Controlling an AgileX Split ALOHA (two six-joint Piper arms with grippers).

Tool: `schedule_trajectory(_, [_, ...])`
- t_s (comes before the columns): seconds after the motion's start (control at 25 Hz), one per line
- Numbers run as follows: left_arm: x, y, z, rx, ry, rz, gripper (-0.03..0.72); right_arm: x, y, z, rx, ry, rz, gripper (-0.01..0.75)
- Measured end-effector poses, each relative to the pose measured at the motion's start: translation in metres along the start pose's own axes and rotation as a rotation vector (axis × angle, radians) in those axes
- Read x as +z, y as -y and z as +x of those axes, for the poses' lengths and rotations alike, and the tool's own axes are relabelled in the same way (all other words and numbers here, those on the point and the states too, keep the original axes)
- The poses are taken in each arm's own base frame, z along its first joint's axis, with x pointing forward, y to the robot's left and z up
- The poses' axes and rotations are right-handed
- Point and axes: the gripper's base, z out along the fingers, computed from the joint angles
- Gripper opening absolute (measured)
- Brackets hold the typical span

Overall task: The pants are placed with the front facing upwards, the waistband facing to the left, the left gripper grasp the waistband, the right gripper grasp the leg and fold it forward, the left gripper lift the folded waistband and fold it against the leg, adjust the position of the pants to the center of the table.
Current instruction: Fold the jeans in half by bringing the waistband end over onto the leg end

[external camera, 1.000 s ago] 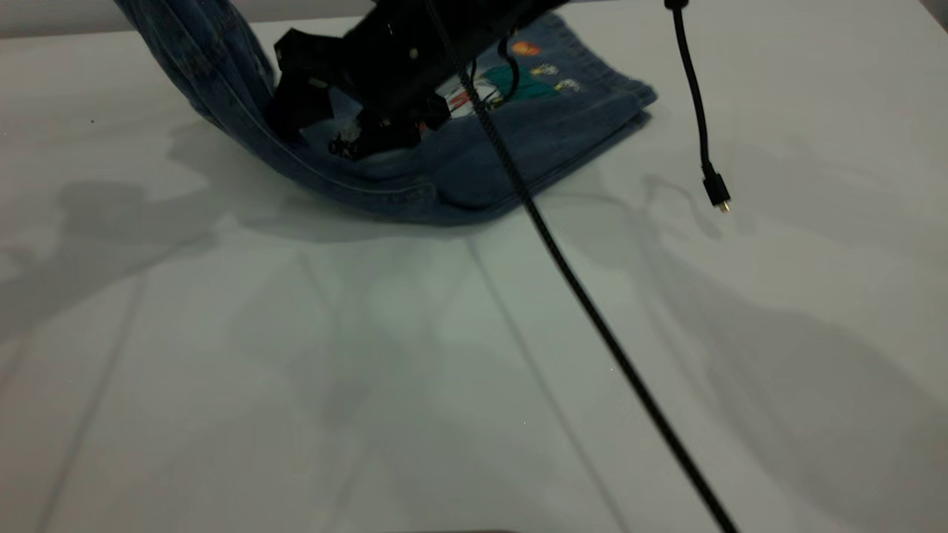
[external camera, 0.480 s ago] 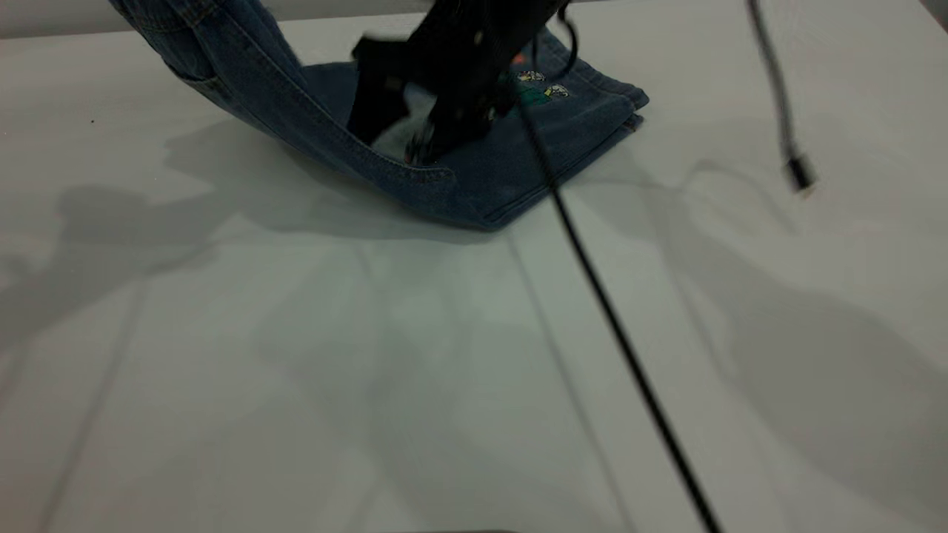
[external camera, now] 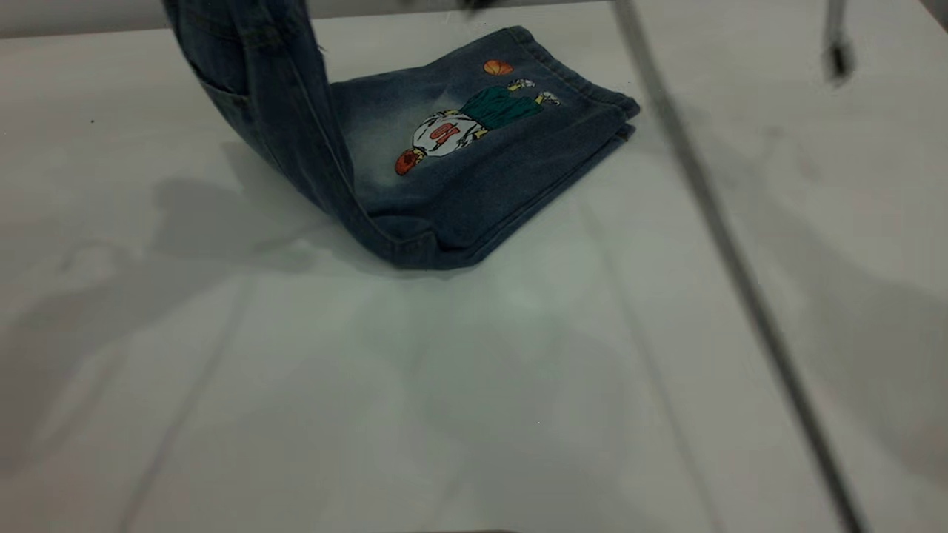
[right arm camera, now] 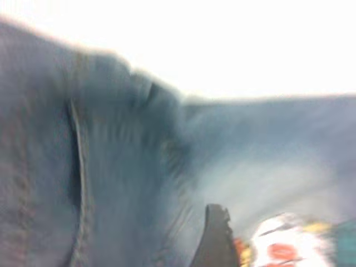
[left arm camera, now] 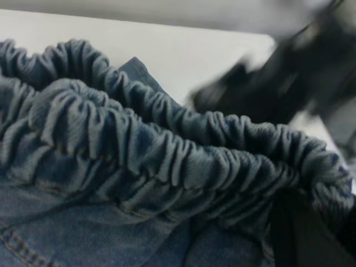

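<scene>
Exterior view shows the wide pale-grey matte counter (external camera: pixel 474 385); on its far half lie the small blue denim pants (external camera: pixel 474 170), legs folded flat with a cartoon basketball-player print (external camera: pixel 459 129) upward, the waist end lifted steeply off the top left; left wrist view shows the gathered elastic waistband (left arm camera: pixel 167 161) filling the frame, pinched by the black left hand (left arm camera: pixel 300 233); whether the right hand (right arm camera: pixel 214 239) is spread, I cannot tell.

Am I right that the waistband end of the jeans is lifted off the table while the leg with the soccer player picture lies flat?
Nearly. The picture shows a basketball player, not a soccer player: the exterior view shows orange basketballs by the figure. The rest holds: the waistband end of the jeans is raised, and that leg lies flat on the table.
</scene>
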Motion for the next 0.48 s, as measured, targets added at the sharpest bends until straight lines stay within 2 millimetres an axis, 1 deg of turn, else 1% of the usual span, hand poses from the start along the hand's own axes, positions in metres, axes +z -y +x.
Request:
schedule_trajectory(0.12, [0.017, 0.013, 0.004, 0.038, -0.002, -0.046, 0.087, -0.041, 0.004, -0.022, -0.017, 0.073, 0.015, 0.491])
schedule_trajectory(0.2, [0.034, 0.019, 0.004, 0.050, -0.010, -0.046, 0.087, -0.061, 0.002, -0.031, -0.032, 0.101, 0.020, 0.491])
schedule_trajectory(0.28, [0.057, 0.023, 0.003, 0.049, -0.025, -0.029, 0.087, -0.072, -0.003, -0.036, -0.047, 0.118, 0.019, 0.491])
schedule_trajectory(0.36, [0.081, 0.024, 0.004, 0.033, -0.042, -0.012, 0.087, -0.079, -0.007, -0.040, -0.062, 0.126, 0.018, 0.491])
schedule_trajectory(0.48, [0.121, 0.023, 0.010, 0.016, -0.075, 0.003, 0.087, -0.085, -0.010, -0.043, -0.078, 0.129, 0.018, 0.491])
